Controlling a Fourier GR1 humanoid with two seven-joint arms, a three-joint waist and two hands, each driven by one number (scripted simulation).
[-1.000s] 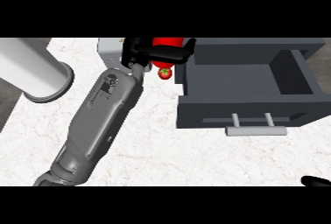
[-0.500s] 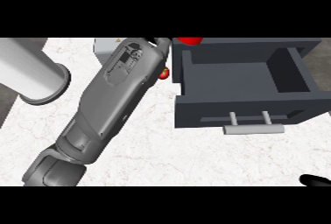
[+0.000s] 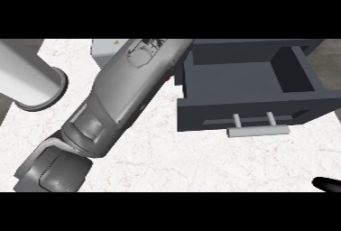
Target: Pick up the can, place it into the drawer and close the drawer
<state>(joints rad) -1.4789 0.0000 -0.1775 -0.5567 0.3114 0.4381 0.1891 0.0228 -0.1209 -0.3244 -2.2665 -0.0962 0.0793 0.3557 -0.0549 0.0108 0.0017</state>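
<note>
The left forearm [image 3: 126, 90] is being held slantwise across the counter [image 3: 200, 158], its left hand being cut off by the top edge, so its grasp cannot be told. The can is not being shown either. A dark tip of the right hand [image 3: 328, 184] is being shown at the lower right; whether it is released or clenched cannot be told. Up and leftward of that tip, the drawer [image 3: 200, 115] is being left open, handle [image 3: 258, 131] facing it.

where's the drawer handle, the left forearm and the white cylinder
drawer handle [image 3: 258, 131]: head view, middle of the bar
left forearm [image 3: 123, 90]: head view, grey casing, mid-length
white cylinder [image 3: 23, 67]: head view, its side
</note>
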